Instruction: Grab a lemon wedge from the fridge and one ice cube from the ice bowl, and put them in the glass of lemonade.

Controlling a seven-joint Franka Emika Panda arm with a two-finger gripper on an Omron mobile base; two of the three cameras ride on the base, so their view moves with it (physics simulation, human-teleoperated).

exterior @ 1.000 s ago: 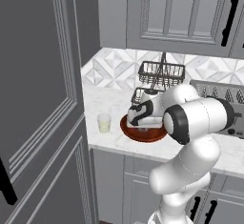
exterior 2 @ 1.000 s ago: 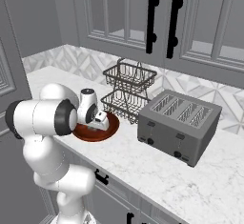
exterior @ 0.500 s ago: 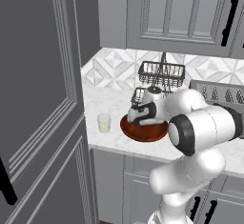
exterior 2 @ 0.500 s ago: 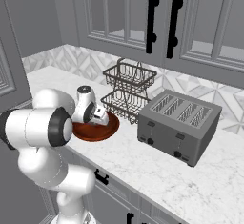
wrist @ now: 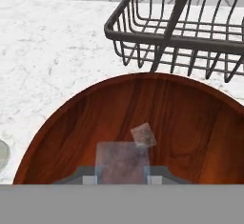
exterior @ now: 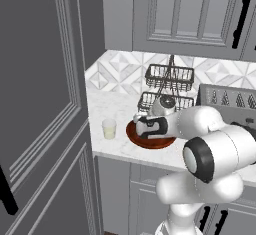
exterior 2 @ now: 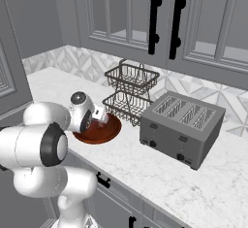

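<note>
The reddish-brown ice bowl (exterior: 159, 142) (exterior 2: 107, 130) (wrist: 190, 108) sits on the marble counter in front of the wire basket. My gripper (wrist: 122, 178) (exterior: 145, 129) (exterior 2: 100, 117) hangs just above the bowl's near side, shut on a translucent ice cube (wrist: 122, 162) held between its tips. A smaller ice cube (wrist: 143, 135) lies on the bowl's floor just beyond it. The glass of lemonade (exterior: 109, 128) stands left of the bowl, close to the fridge (exterior: 40, 104), whose dark door is open. The lemon wedge is out of view.
A two-tier dark wire basket (exterior: 168, 81) (exterior 2: 131, 86) (wrist: 181, 23) stands right behind the bowl. A grey toaster (exterior 2: 181, 125) (exterior: 227, 98) sits to the right. Upper cabinets with black handles (exterior 2: 155, 18) hang above the counter.
The elbow has swung forward and lower towards the cameras. The hand stays over the ice bowl, shifted slightly towards its near left rim.
</note>
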